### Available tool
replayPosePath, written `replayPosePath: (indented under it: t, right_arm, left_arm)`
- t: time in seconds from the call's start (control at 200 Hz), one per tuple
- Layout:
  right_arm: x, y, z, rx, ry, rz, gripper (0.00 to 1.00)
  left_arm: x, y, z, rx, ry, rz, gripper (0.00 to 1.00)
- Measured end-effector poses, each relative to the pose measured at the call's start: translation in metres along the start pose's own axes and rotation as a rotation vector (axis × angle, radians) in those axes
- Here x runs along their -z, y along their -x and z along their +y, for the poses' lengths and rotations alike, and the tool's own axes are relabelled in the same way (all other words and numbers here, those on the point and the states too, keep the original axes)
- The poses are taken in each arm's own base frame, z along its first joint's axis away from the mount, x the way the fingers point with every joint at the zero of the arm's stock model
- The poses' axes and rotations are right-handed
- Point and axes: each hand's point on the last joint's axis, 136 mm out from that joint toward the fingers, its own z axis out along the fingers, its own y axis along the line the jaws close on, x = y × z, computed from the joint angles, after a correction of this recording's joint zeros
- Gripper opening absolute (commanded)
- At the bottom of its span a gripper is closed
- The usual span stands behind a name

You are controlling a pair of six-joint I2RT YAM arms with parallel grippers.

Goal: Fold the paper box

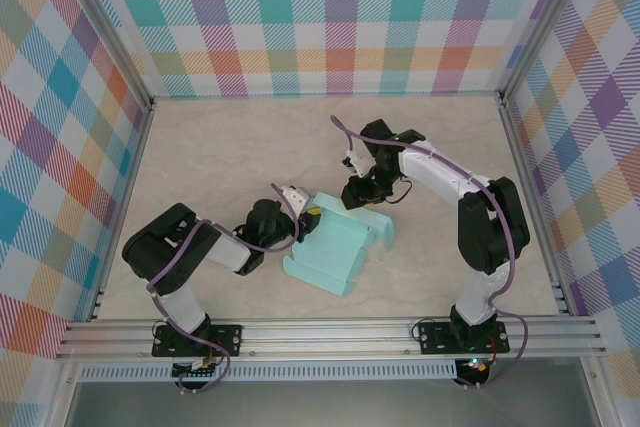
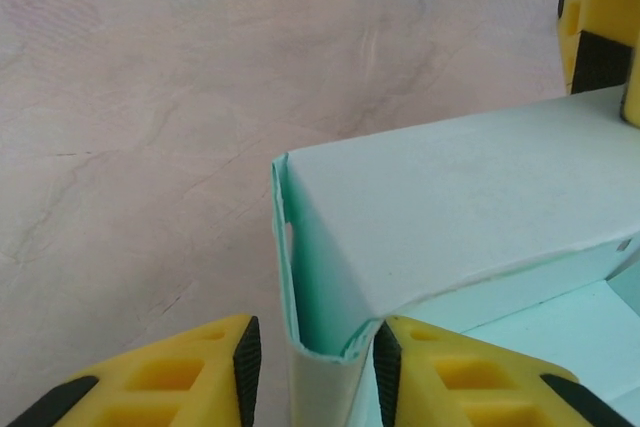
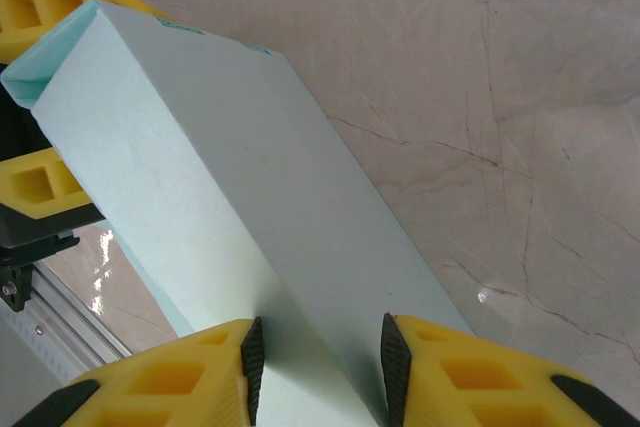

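My right claw is closing on the pale mint-aqua paper box of thin card. The black pads are still apart over a raised panel, and card fills the gap between them. My left claw straddles the folded corner at one end of the panel. One pad touches the card and a sliver of bare ground shows beside the other, so I cannot tell whether it is truly pinching or only bracketing the fold.

From above, the box lies near the middle of the beige marbled surface, between the two arms and half formed — one long wall is folded up on the far side, and the rest lies flatter toward the near edge.

My read on handling: it is very light, and thin enough to buckle wherever it is squeezed away from a crease. The folds are the stiff lines, so I would hold on or just beside them, at the ends of a panel, where my left claw sits now. The finish looks smooth, so a pad could slide along it, and a hard squeeze would dent it for good. Nothing weighs the sheet down — a push from one claw will shove the whole box across the surface unless the other anchors it. The doubled edge at the left claw looks springy and likely to reopen if released.
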Motion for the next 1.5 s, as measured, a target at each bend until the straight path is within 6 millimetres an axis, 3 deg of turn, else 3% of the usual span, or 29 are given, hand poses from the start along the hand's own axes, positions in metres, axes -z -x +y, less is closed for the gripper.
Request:
replayPosePath:
  t: [0.145, 0.71, 1.2, 1.5]
  right_arm:
    - [-0.001, 0.001, 0.002, 0.001, 0.001, -0.002, 0.37]
    - [-0.010, 0.000, 0.022, -0.078, 0.065, 0.002, 0.38]
    - [-0.012, 0.006, 0.028, -0.177, 0.169, -0.037, 0.37]
    - [-0.016, 0.007, 0.033, -0.214, 0.215, -0.038, 0.36]
  left_arm:
    - [-0.005, -0.005, 0.001, -0.012, 0.016, 0.000, 0.18]
    - [-0.015, -0.005, 0.014, -0.045, 0.122, -0.067, 0.06]
    - [-0.019, -0.002, 0.021, -0.041, 0.167, -0.129, 0.07]
    - [-0.026, -0.002, 0.026, 0.034, 0.188, -0.163, 0.16]
